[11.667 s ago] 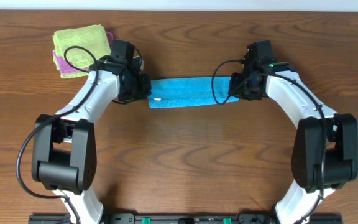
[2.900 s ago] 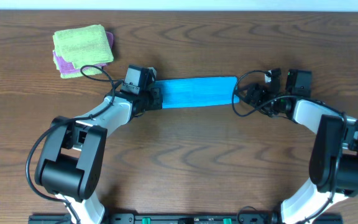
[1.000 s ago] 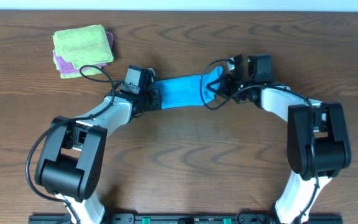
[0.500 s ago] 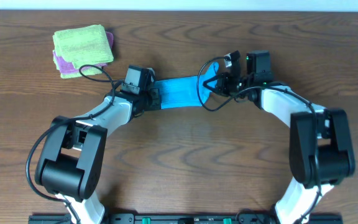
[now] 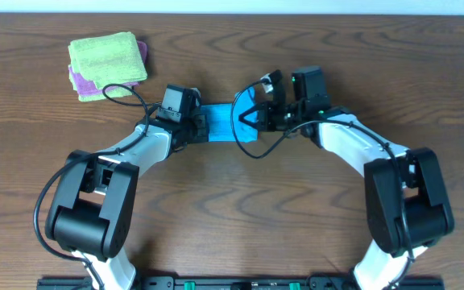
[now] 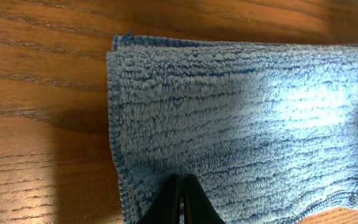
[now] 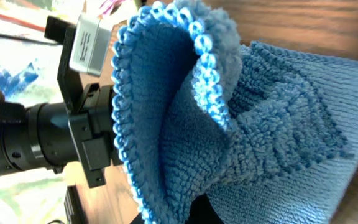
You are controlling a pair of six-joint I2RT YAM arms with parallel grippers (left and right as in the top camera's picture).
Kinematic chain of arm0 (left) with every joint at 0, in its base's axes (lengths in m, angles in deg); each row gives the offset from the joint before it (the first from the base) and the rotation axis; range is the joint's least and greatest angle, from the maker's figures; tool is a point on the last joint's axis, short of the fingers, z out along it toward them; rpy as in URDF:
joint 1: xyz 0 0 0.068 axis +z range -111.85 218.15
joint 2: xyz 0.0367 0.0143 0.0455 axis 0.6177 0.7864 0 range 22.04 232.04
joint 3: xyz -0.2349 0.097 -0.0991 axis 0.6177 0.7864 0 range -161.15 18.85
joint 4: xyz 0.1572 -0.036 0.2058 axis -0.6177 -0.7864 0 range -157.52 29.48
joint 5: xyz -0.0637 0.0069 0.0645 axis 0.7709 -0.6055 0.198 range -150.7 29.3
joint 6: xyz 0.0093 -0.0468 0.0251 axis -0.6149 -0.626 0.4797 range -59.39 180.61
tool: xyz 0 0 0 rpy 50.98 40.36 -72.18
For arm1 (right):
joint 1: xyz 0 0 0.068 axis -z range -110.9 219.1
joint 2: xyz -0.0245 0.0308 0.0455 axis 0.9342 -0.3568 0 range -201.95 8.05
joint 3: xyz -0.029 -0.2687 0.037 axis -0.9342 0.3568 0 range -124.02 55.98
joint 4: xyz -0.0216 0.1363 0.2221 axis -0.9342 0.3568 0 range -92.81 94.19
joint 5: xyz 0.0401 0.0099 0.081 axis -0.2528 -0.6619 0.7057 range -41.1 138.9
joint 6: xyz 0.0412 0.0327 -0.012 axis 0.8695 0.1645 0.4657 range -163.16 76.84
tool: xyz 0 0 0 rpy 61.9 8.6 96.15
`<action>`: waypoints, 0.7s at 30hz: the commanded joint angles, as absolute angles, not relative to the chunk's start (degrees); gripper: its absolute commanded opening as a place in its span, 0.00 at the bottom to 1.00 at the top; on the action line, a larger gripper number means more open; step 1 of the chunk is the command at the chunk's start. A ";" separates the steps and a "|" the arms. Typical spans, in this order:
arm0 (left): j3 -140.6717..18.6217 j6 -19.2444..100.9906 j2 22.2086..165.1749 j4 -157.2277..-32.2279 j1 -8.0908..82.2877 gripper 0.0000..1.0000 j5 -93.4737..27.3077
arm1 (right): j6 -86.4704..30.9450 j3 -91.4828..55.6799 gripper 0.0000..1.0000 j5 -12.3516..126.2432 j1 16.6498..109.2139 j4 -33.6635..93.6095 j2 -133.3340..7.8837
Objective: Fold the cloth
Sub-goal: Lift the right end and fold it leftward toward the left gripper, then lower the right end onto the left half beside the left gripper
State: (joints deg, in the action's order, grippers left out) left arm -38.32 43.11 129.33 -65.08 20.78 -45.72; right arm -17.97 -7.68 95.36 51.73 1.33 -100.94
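Observation:
The blue cloth [image 5: 225, 124] lies folded into a strip on the wooden table. My left gripper [image 5: 203, 127] is shut and presses down on the cloth's left end; in the left wrist view its closed fingertips [image 6: 181, 186] rest on the blue pile [image 6: 241, 118]. My right gripper [image 5: 254, 115] is shut on the cloth's right end and holds it lifted and curled over the strip toward the left. In the right wrist view the raised cloth [image 7: 185, 99] fills the middle of the frame and my right fingertips show at the bottom edge.
A folded yellow-green cloth [image 5: 107, 60] lies on a purple one [image 5: 76, 80] at the table's back left. The left arm's wrist camera [image 7: 73, 130] shows just past the lifted cloth edge. Bare wood [image 5: 240, 209] lies in front of the cloth.
My right gripper has carried the cloth's right end leftward over the strip, shortening the visible cloth. My left gripper has moved down onto the left end.

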 commanded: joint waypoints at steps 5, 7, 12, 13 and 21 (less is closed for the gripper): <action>-39.61 44.32 130.38 -65.25 20.76 0.06 -46.31 | -19.04 -9.06 0.01 96.28 49.72 1.46 -99.94; -39.61 44.29 130.38 -65.25 20.76 0.06 -46.31 | -19.02 -9.43 0.01 96.04 49.39 1.48 -99.94; -39.61 43.68 130.38 -65.23 20.76 0.06 -46.31 | -19.04 -11.42 0.02 95.45 48.36 3.73 -99.94; -39.61 43.68 130.38 -65.23 20.76 0.06 -46.28 | -19.04 -11.75 0.02 94.90 48.04 4.15 -99.94; -39.61 42.37 130.38 -65.21 20.76 0.06 -46.18 | -19.02 -12.58 0.01 89.79 46.66 5.22 -99.94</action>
